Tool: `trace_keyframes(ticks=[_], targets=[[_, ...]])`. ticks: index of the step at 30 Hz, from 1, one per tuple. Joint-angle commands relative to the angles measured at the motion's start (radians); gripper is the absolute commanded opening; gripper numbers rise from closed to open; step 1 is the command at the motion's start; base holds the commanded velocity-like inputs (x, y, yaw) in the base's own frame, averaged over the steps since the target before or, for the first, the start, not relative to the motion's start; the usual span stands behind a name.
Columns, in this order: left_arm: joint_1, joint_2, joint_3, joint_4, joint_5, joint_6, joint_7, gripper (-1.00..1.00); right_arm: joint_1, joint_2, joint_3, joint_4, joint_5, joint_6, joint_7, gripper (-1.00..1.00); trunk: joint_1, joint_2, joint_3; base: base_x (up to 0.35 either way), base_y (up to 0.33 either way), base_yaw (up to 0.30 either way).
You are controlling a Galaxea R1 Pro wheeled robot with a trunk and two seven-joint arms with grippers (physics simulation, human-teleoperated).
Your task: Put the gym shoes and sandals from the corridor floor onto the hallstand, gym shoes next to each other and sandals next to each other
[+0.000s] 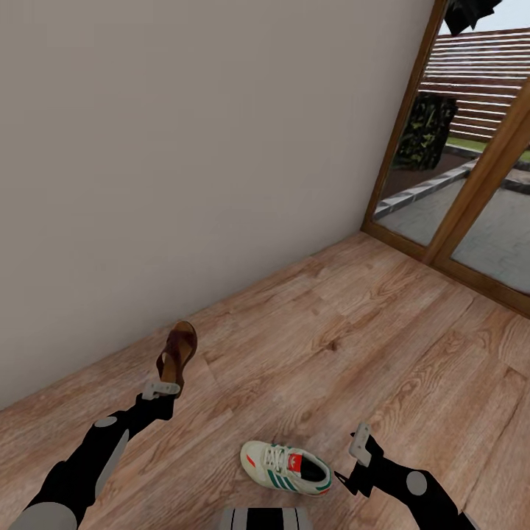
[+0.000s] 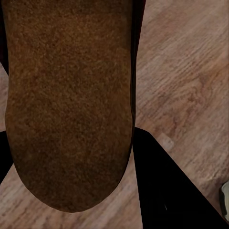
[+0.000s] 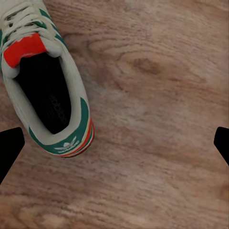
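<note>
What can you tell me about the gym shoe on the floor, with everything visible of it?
The gym shoe is a cream lace-up sneaker with teal-green side stripes, a red-orange tongue and toe accent, and a dark inside. It lies upright on its sole on the wood-grain floor, close in front of the robot. The right gripper hangs open beside its heel, not touching it. The heel carries a teal patch with a white logo.

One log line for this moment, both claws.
left claw: shut on sandal, lifted | right claw: open, beside sneaker | sneaker: on floor | rack: not reached
</note>
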Motion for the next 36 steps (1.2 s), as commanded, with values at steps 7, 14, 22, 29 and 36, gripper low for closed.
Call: trace_keyframes(ticks=[7, 14, 22, 29, 36], targets=[[0.0, -0.001, 0.003, -0.002, 0.001, 0.007, -0.007, -1.0, 0.0, 0.0, -0.003, -0.001, 0.011, -0.008, 0.004, 1.0, 0.0, 0.0, -0.001, 0.075, 0.057, 0.0], [0.0, -0.004, 0.002, -0.002, 0.001, 0.006, -0.007, -1.0, 0.0, 0.0, -0.003, 0.001, 0.01, -0.008, 0.004, 1.0, 0.0, 0.0, -0.001, 0.078, 0.068, 0.0], [0.0, -0.006, 0.002, -0.002, 0.001, 0.006, -0.007, -1.0, 0.0, 0.001, -0.002, 0.017, 0.012, -0.008, 0.002, 1.0, 0.0, 0.0, -0.001, 0.01, 0.009, 0.0], [0.0, -0.007, 0.0, -0.003, 0.002, 0.005, -0.008, -1.0, -0.002, 0.013, -0.001, 0.061, 0.015, -0.01, -0.004, 1.0, 0.0, 0.0, -0.001, 0.001, 0.001, 0.0], [0.0, -0.006, 0.0, -0.003, 0.001, 0.005, -0.009, -1.0, -0.032, 0.016, -0.001, 0.091, 0.014, -0.011, -0.093, 1.0, 0.0, 0.0, -0.001, 0.0, 0.0, 0.0]])
